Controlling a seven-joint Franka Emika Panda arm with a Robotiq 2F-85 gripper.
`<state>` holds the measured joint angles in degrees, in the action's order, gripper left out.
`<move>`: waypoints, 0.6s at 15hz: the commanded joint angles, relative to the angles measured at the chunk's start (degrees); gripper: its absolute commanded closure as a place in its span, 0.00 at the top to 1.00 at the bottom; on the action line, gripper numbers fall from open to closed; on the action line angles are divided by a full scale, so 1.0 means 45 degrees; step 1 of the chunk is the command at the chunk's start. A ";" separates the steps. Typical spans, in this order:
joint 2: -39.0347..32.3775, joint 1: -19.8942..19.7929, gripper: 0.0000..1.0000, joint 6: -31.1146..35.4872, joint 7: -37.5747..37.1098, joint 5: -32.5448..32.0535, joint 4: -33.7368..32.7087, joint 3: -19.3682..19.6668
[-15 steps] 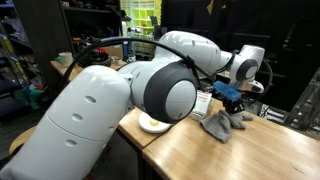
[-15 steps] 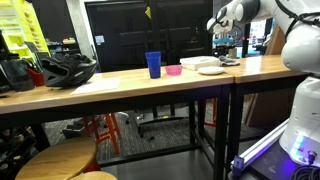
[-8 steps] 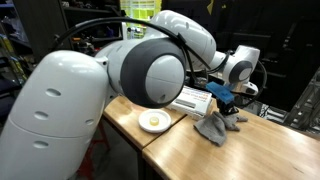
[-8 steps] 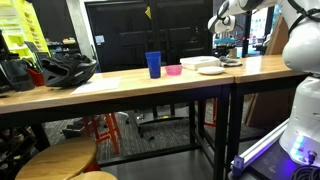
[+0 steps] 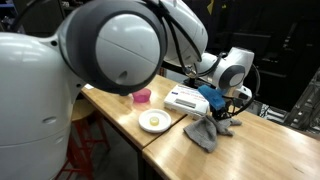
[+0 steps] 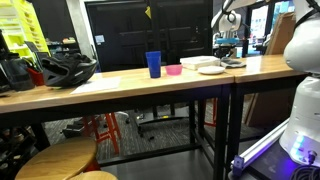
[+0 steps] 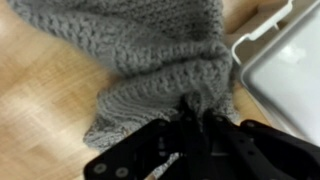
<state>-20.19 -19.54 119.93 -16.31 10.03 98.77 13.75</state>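
- My gripper (image 7: pixel 195 120) is closed tight, and a fold of the grey knitted cloth (image 7: pixel 160 50) is pinched between the two fingers (image 7: pixel 180 128).
- In the wrist view the cloth fills the upper and middle part of the picture. Its edge comes down directly into my fingertips, so the cloth is touching me, not only near me.
- In an exterior view my gripper (image 5: pixel 223 109) is above the far end of the cloth (image 5: pixel 203 133). The pinched end goes up to my fingers, and the rest spreads on the wooden table (image 5: pixel 260 155), below me and a little toward the front edge.
- The cloth lies just beside a white tray (image 7: pixel 285 60). In the wrist view one corner of the tray is next to the cloth's edge; I cannot tell if they touch.
- In an exterior view the white tray (image 5: pixel 183 98) is behind the cloth, a small plate (image 5: pixel 153 122) is near it on the side, and a pink bowl (image 5: pixel 143 96) is further along the table.
- In an exterior view my gripper (image 6: pixel 228 48) is low over the far end of the table (image 6: pixel 120 85). The cloth there is too small to see clearly. A blue cup (image 6: pixel 153 64) and a black helmet (image 6: pixel 65 70) stand well apart from me.
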 commanded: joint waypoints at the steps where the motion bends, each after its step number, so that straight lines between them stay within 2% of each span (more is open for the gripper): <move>1: 0.1615 0.0396 0.02 0.1130 -0.0056 -0.0175 0.2992 0.0290; 9: 0.4507 0.0838 0.02 0.2924 -0.0354 -0.1297 0.7074 0.0312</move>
<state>-4.72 -17.07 130.14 -16.52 6.66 121.09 14.88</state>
